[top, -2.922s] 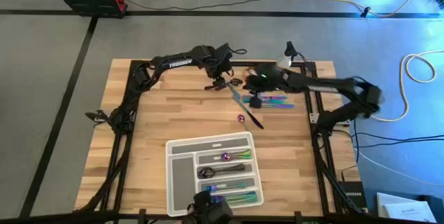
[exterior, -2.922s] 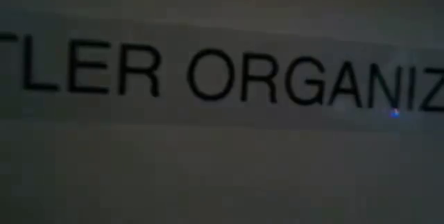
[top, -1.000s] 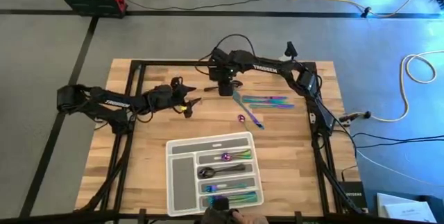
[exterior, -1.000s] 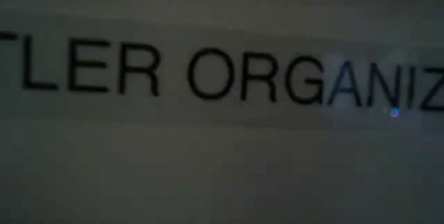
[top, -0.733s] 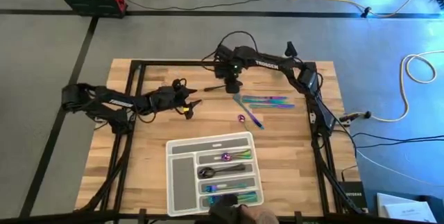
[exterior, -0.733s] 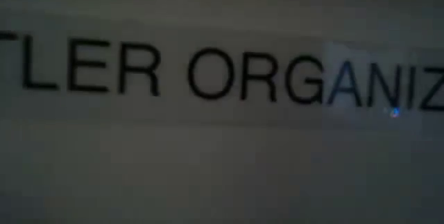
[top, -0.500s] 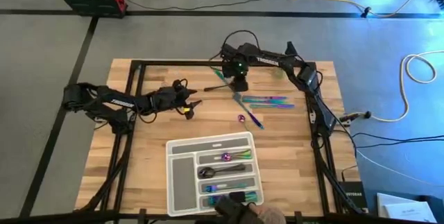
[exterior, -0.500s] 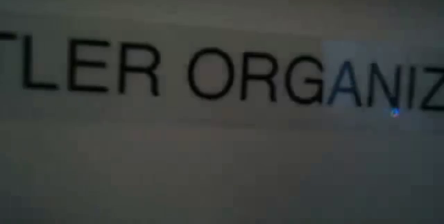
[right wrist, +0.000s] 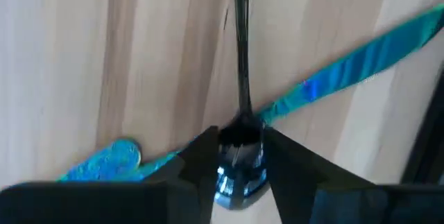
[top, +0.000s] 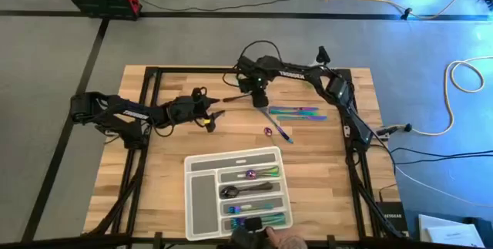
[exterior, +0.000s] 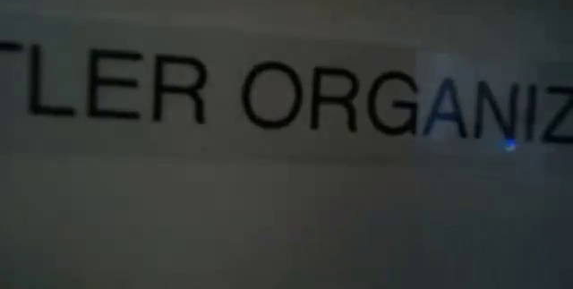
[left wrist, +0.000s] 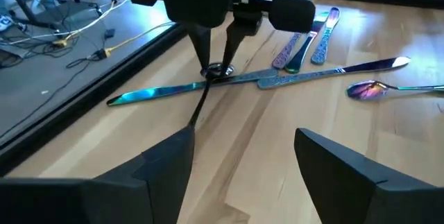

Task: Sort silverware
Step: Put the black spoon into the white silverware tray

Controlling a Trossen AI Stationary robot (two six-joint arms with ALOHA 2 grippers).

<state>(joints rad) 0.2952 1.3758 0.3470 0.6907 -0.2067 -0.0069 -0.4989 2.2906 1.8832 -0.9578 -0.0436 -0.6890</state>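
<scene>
My right gripper (top: 259, 101) stands over the far middle of the table, fingers pointing down, shut on a dark spoon (left wrist: 201, 99). An iridescent knife (left wrist: 173, 92) lies on the wood under that spoon. More iridescent silverware (top: 296, 112) lies just to the right, with a small spoon (top: 267, 131) nearer. My left gripper (top: 213, 118) hovers open to the left of the pile, its fingers (left wrist: 166, 154) facing the right gripper, nothing between them. The translucent tray (top: 192, 162) near the front edge holds several pieces. My right gripper pinches the dark spoon at its bowl end (right wrist: 239, 161) between its two fingers, coming from above and pointing down. The handle (right wrist: 241, 37) runs away from the fingers and slants down toward the table (left wrist: 194, 116). The bowl end sits on or just over the iridescent knife.
A person's hand (top: 266, 237) shows at the tray's near edge. The black frame rails (top: 146, 102) run along the table's sides. Bare wood lies left of the tray. The low view shows only a printed label (exterior: 286, 101) close to the lens.
My right gripper has shifted a little toward the right and far edge, then come back over the far end of the pile. The person's hand has moved along the tray's near edge toward the right.
</scene>
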